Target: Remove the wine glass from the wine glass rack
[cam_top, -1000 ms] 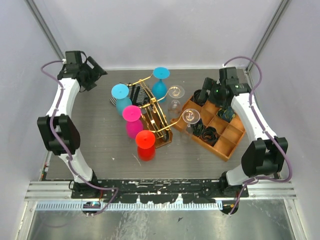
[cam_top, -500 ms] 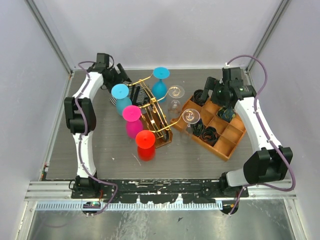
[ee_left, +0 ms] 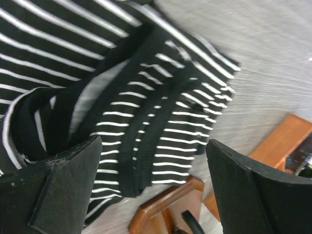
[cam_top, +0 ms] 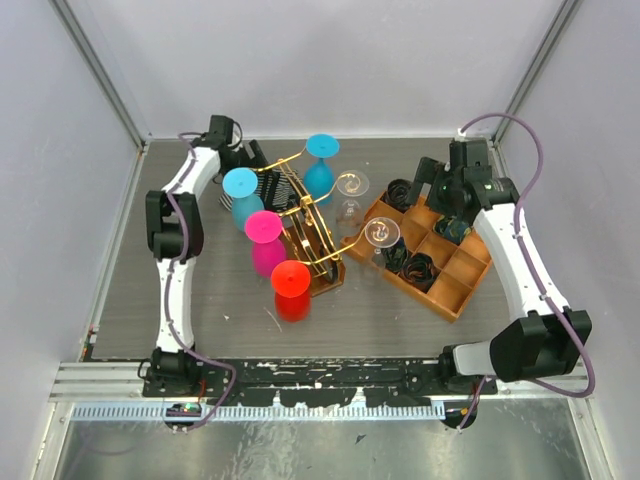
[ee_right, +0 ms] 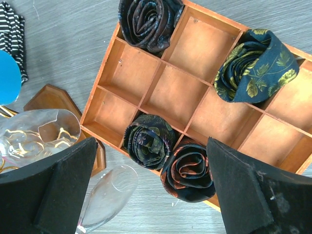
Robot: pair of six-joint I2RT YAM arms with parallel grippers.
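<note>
While left pincer (ee_left: 153, 146) and right pincer (ee_right: 151, 144) gape empty, wine glass rack (cam_top: 318, 250) stands between them

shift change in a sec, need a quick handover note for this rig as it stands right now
Left gripper: open, holding nothing, above a striped cloth beside the rack.
Right gripper: open, holding nothing, above the orange tray.
Wine glass rack: mid-table, coloured and clear glasses hanging on it, the red glass nearest the arm bases.
Done: nothing; no glass is gripped.
Left: grip one glass and lift it off the rack.
</note>
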